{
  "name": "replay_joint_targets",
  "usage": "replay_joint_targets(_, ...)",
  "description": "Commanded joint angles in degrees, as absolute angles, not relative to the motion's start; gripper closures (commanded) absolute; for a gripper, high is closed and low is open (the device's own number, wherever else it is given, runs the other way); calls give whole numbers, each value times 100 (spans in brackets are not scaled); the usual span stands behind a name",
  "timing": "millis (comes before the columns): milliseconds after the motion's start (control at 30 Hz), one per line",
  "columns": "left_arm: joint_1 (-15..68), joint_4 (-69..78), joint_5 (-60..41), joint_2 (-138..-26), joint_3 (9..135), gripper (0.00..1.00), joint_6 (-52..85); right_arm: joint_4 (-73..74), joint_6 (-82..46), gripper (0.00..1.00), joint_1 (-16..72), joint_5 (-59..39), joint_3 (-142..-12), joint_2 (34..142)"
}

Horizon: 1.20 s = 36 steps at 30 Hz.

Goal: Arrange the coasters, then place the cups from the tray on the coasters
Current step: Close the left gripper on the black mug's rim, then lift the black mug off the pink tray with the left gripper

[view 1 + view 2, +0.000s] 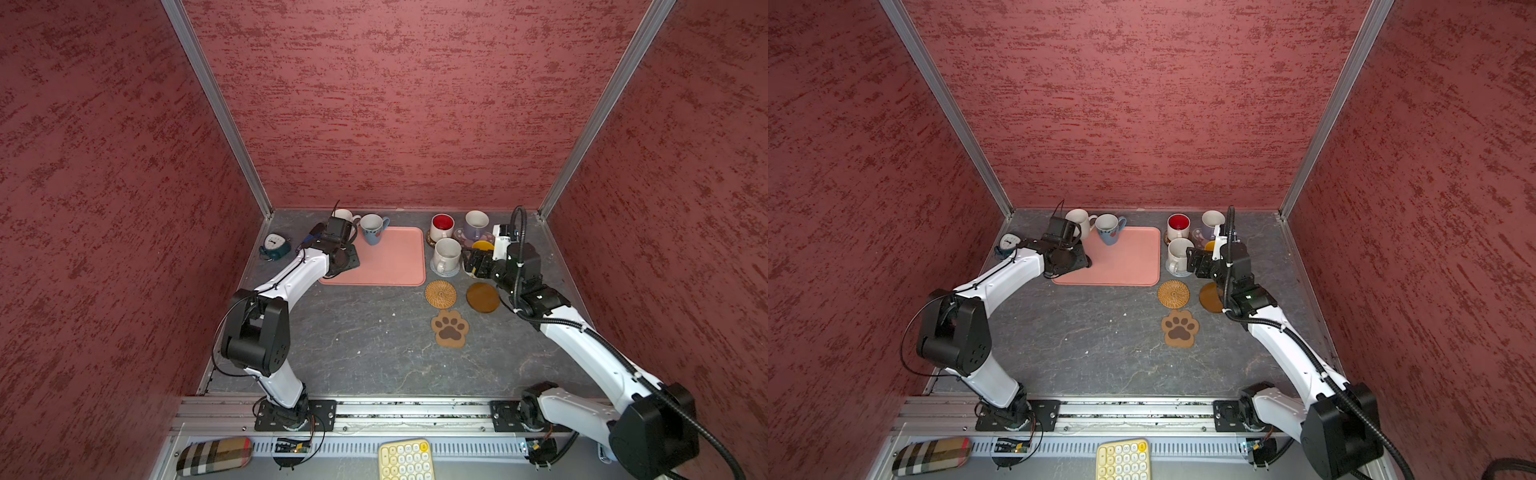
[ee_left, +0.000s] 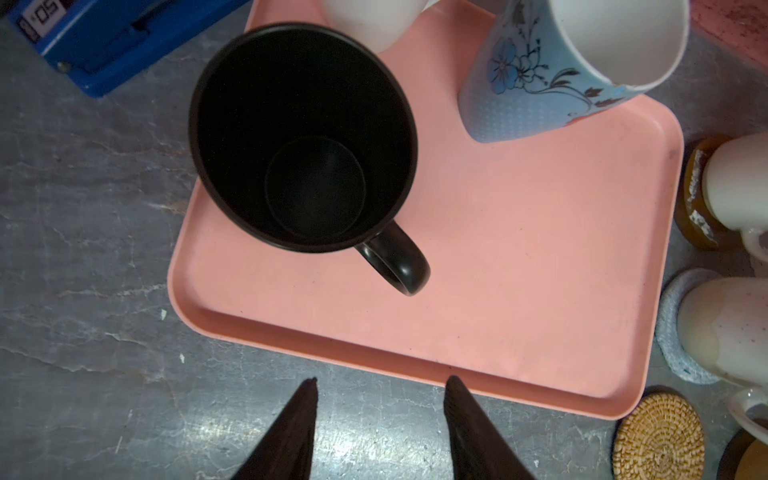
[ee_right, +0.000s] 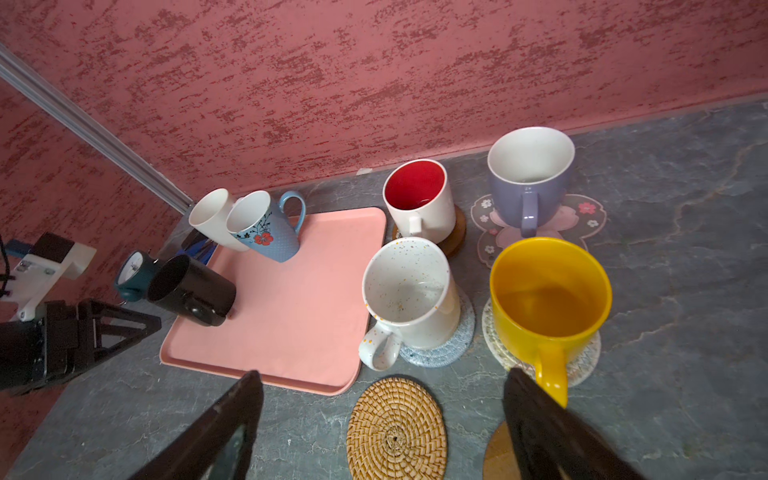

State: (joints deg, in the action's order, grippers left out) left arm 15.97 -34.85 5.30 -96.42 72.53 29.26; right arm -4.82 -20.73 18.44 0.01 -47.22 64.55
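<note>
Pink tray point(image 2: 540, 257) carries three cups; four cups on coasters; three coasters bare; both jaws released, empty.

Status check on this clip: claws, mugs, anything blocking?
Left claw open, empty, short of black mug on salmon-pink tray. Right claw open, empty, by yellow mug on white patterned coaster. Rattan coaster bare. Nothing blocking.

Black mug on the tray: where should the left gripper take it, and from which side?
Probably the handle. The black mug stands upright on the tray, near the corner closest to the left gripper, whose jaws are open and empty. Its handle sticks out toward that gripper, with bare tray around it, so come straight in and close across the loop. The plain white mug and blue mug crowd the far side.
</note>
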Motion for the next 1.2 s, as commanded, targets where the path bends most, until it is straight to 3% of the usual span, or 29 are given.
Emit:
replay_joint_targets(0, 1679, -3203, 945, -9825, 7395, 45, 3400, -614, -2268, 9, 1881, 444, -4811, 6397)
replay_joint_targets(233, 1709, -3581, 1344, -10507, 8078, 30, 3384, -624, -2313, 8, 1876, 570, -4565, 6132)
replay_joint_targets(567, 1679, -3753, 1573, -11188, 8526, 28, 3401, -585, -2281, 8, 1873, 633, -4366, 5959)
replay_joint_targets(1167, 1425, -3448, 1517, -10682, 7626, 61, 3131, -493, -2276, 8, 1881, 414, -4346, 6073)
